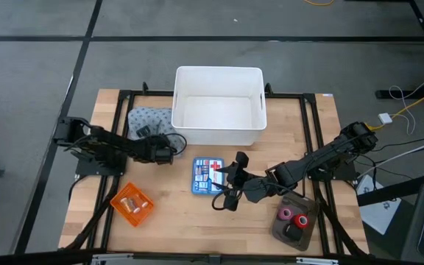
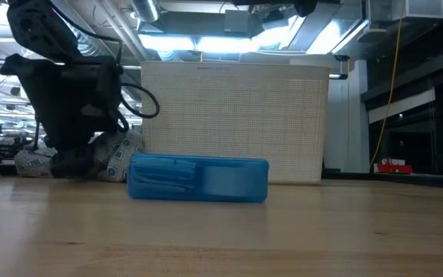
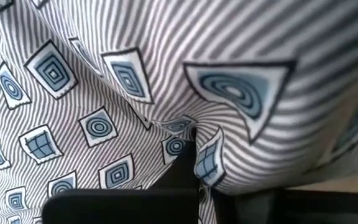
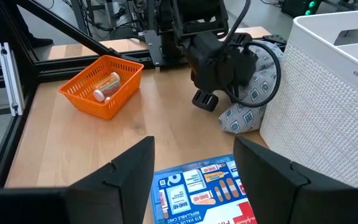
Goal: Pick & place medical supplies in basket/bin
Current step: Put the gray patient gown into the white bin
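Note:
The grey patterned cloth [image 1: 147, 119] lies on the table against the left wall of the white bin [image 1: 219, 107]. My left gripper [image 1: 166, 152] is low at the cloth's near side and shut on it; the cloth [image 3: 104, 93] fills the left wrist view. My right gripper [image 4: 194, 168] hovers open over the blue first-aid box [image 4: 201, 190], touching nothing. The orange basket [image 1: 132, 205] sits near the table's front left with yellowish vials [image 4: 106, 87] inside. Pink, red and black tape rolls [image 1: 291, 216] rest in a dark tray at the front right. My left gripper pinches a fold of the cloth [image 3: 197, 140] between its shut fingers [image 3: 180, 171], the fabric bunching on both sides of them. It comes in low from the table's left. The cloth [image 4: 244, 115] rests on the table beside the bin; one layer or several, I cannot tell.
The tall bin [image 2: 233, 123] stands behind the blue box [image 2: 198, 178] at the table's far middle. The dark tray [image 1: 294, 228] sits at the front right corner. Bare wood lies between the basket [image 4: 101, 84] and the blue box. Black frame rails run along the table's sides.

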Robot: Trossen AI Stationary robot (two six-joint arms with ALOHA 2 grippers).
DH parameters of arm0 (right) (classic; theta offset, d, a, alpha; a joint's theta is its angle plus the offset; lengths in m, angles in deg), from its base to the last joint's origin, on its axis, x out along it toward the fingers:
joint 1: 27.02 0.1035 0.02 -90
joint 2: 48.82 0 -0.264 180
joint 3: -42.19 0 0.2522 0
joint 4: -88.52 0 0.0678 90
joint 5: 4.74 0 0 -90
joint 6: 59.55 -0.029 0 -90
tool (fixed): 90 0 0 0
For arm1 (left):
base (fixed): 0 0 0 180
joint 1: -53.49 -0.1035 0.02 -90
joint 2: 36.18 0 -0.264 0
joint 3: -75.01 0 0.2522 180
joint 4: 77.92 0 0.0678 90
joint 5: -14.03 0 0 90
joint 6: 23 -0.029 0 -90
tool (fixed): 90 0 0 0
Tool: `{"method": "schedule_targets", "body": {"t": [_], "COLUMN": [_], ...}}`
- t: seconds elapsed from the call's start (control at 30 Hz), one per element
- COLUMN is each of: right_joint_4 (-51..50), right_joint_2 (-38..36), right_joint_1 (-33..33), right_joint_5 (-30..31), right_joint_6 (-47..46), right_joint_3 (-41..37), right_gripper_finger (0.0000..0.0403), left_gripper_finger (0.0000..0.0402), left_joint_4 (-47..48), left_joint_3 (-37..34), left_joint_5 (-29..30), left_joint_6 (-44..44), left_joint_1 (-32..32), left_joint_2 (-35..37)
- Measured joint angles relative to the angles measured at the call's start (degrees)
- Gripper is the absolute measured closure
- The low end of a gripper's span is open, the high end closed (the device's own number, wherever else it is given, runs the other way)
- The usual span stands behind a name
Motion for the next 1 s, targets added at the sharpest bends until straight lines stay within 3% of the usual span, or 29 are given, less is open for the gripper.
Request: {"method": "schedule_targets", "body": {"t": [0.23,0.4,0.57,1.0], "right_joint_4": [0.0,0.0,0.0,0.0], "right_joint_2": [0.0,0.0,0.0,0.0], "right_joint_1": [0.0,0.0,0.0,0.0], "right_joint_5": [0.0,0.0,0.0,0.0], "right_joint_6": [0.0,0.0,0.0,0.0], "right_joint_3": [0.0,0.0,0.0,0.0], "right_gripper_finger": [0.0183,0.0183,0.0183,0.0183], "left_gripper_finger": [0.0398,0.0399,0.0399,0.0399], "left_joint_4": [2.7,7.8,12.7,13.2], "left_joint_3": [-0.1,-0.3,-0.2,-0.2], "left_joint_5": [2.3,2.6,6.9,15.4], "left_joint_6": [3.5,7.3,9.4,8.0], "left_joint_1": [4.3,7.4,9.9,13.4], "left_joint_2": [5.2,14.3,23.9,44.4]}}
